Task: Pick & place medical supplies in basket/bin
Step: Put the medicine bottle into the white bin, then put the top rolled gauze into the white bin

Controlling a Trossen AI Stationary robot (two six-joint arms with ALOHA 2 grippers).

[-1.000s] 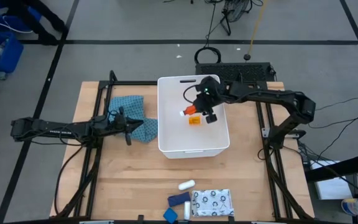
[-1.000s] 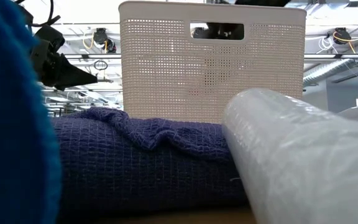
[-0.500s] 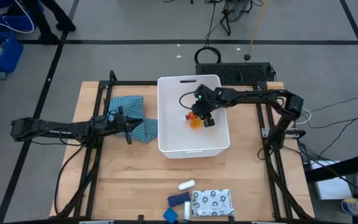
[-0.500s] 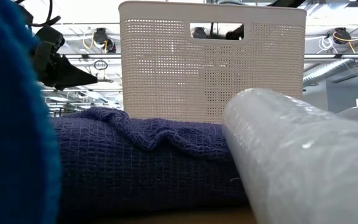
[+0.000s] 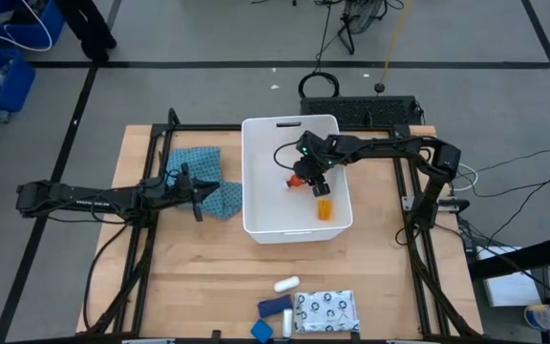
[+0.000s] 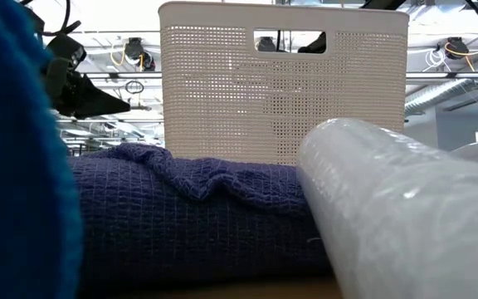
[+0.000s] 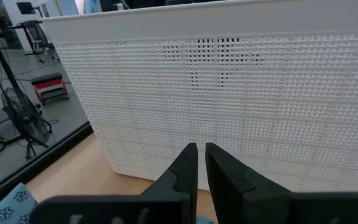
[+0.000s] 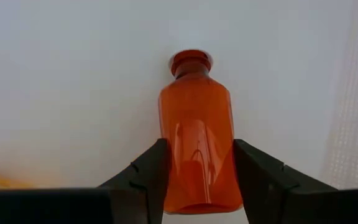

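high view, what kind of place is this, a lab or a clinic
Most likely a robotics lab or workshop, not a clinic: a wooden table on a black frame, grey floor with dark tape lines, loose cables.

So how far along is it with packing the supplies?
Being set down: the orange bottle, in the white bin. In hand: still that bottle, between the right gripper's opening fingers; the left gripper waits shut outside. Left: white tube, blue pieces, patterned pouch on the table.

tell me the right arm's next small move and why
Probably finish opening the right gripper, then lift it straight up out of the bin: the orange pill bottle is down at the bin floor, still between its opening fingers, and the patterned pouch waits on the table.
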